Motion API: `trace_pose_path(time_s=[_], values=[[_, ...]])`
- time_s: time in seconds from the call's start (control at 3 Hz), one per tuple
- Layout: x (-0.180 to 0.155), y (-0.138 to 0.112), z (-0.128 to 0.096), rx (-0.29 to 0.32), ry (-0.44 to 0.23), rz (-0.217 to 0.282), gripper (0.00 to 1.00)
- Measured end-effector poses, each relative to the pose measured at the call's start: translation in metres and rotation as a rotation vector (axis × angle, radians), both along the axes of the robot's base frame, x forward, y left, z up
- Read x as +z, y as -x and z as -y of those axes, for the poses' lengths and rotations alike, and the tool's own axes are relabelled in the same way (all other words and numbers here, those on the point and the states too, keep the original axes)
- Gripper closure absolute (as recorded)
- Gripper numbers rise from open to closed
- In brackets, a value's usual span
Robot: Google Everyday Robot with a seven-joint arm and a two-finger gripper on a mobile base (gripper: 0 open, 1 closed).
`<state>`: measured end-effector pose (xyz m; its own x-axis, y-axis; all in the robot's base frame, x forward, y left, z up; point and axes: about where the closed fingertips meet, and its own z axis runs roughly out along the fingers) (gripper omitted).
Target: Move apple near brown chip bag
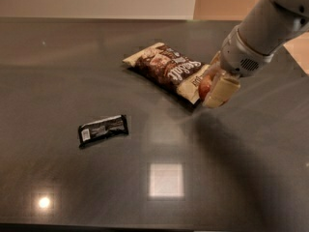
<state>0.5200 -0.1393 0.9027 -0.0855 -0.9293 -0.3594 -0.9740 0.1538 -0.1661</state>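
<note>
The brown chip bag (165,67) lies flat on the dark table (96,187), tan ends and white lettering showing. My gripper (212,86) comes in from the upper right and is shut on the red apple (205,86), right at the bag's near-right end. The apple is mostly hidden between the cream-coloured fingers (221,92). I cannot tell whether the apple touches the table or the bag.
A small black wrapped bar (103,128) lies on the table to the left front. The table's far edge runs along a light wall at the top. A bright light reflection sits on the table at front centre.
</note>
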Motion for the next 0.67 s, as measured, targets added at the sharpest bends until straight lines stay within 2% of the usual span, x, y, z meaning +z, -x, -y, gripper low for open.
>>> trace_pose_path(time_s=[0.33, 0.67], values=[[-0.009, -0.014, 0.016, -0.081, -0.013, -0.012, 1.00], [-0.019, -0.025, 0.029, -0.130, -0.016, -0.027, 0.83]])
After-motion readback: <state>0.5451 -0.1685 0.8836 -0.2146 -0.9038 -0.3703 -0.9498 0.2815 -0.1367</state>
